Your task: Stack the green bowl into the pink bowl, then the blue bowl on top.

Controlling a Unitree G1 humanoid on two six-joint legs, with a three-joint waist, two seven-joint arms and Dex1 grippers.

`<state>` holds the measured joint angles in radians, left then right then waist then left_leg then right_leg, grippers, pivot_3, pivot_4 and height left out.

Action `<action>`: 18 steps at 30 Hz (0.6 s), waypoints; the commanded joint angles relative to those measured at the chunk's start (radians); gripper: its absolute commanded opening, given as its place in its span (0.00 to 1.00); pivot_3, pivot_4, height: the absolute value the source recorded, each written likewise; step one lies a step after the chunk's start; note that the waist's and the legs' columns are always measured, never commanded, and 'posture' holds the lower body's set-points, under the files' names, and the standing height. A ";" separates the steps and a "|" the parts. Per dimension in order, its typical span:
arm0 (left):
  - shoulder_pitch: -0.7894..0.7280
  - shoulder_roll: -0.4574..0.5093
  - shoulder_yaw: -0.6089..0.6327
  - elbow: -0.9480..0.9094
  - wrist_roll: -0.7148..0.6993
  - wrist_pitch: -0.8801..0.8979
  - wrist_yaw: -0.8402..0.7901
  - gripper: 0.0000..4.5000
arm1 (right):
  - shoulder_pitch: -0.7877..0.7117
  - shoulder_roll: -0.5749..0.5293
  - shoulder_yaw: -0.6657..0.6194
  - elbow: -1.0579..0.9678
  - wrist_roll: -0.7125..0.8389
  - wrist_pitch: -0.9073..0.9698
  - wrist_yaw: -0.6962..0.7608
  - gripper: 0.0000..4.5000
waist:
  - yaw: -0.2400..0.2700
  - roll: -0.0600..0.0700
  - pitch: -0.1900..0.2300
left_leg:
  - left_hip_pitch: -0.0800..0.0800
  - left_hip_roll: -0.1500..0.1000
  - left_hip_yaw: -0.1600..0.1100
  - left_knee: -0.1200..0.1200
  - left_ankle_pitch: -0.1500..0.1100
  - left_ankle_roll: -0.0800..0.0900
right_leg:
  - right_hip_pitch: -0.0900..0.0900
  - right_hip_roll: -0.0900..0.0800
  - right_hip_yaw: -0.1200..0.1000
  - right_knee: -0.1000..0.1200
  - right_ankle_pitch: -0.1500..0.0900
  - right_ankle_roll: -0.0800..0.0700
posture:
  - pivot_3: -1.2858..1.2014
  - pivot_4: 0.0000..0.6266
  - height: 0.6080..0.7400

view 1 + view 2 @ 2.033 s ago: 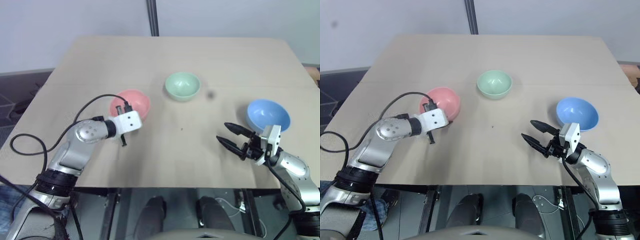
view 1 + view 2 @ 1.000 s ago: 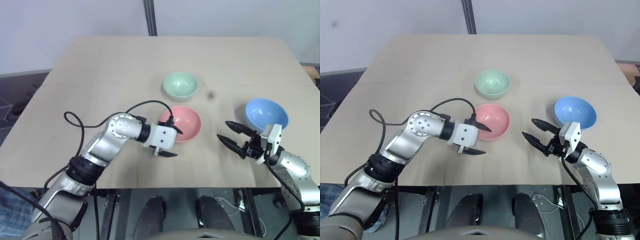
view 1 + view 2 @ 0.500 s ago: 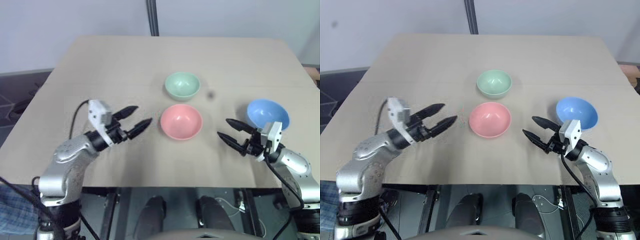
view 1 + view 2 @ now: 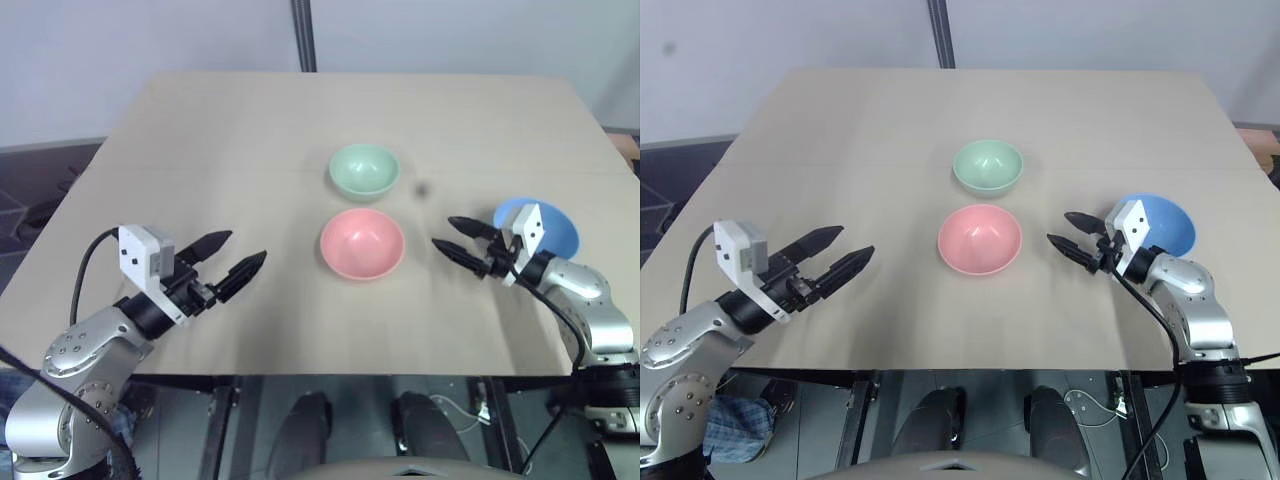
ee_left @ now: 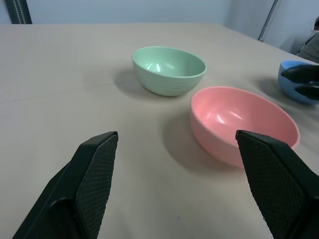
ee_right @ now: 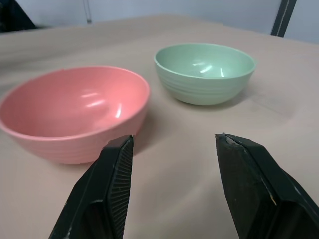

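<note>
We find all three bowls standing apart on the worktop (image 4: pixel 200 130), none yet stacked. The green bowl (image 4: pixel 364 170) sits toward the far side at the centre; the pink bowl (image 4: pixel 362 242) lies just nearer the robot than it, the two close but not touching. The blue bowl (image 4: pixel 548 222) stands well off to the right, partly behind the right arm.

The right tool (image 4: pixel 457 240) is released and empty, its fingers spread, hovering between the pink and blue bowls and pointing leftward. The left tool (image 4: pixel 232 258) is likewise released and empty, well to the left of the pink bowl.

We judge the green bowl to be the next object. It lies ahead and to the left of the right tool, which is the nearer of the two; the pink bowl flanks that approach line closely.
</note>
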<state>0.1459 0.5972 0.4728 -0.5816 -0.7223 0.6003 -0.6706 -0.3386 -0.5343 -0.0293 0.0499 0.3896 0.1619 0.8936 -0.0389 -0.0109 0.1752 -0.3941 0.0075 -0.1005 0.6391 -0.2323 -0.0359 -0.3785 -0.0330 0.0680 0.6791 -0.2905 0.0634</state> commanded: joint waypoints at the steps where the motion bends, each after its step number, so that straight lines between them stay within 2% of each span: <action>1: 0.006 0.027 0.011 -0.042 -0.016 -0.021 -0.014 0.89 | -0.133 -0.011 0.042 0.023 -0.039 0.045 0.015 0.62 | -0.005 0.001 0.001 | 0.000 0.000 0.001 0.000 0.000 0.000 | 0.000 0.000 0.001 0.000 0.000 0.000 | 0.52 0.24 1.00; 6: 0.010 0.043 -0.029 -0.054 -0.017 -0.027 -0.027 0.89 | -0.377 0.016 0.145 0.173 -0.211 0.052 -0.051 0.62 | -0.004 0.000 0.001 | 0.000 0.001 0.001 -0.001 0.000 0.000 | -0.001 0.001 0.001 0.000 0.000 0.000 | 0.52 0.24 1.00; 10: 0.008 0.048 -0.046 -0.045 -0.016 -0.034 -0.035 0.89 | -0.563 0.087 0.229 0.329 -0.298 0.009 -0.035 0.62 | -0.005 0.000 0.003 | -0.001 0.000 0.001 -0.002 0.000 0.000 | -0.003 0.000 0.001 0.000 0.000 0.000 | 0.52 0.24 1.00; 18: -0.005 0.055 -0.063 -0.041 -0.012 -0.044 -0.034 0.89 | -0.707 0.203 0.392 0.511 -0.438 -0.157 0.085 0.62 | -0.002 0.000 0.004 | -0.003 0.000 0.001 -0.004 0.000 0.000 | -0.004 -0.001 0.000 -0.002 0.000 -0.001 | 0.52 0.24 1.00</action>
<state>0.1442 0.6422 0.4026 -0.5981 -0.7303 0.5783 -0.7024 -0.9925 -0.3368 0.3621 0.5540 -0.0351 0.0473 0.9566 -0.0414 -0.0113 0.1789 -0.3970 0.0070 -0.1001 0.6353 -0.2324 -0.0362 -0.3826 -0.0341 0.0680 0.6774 -0.2903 0.0628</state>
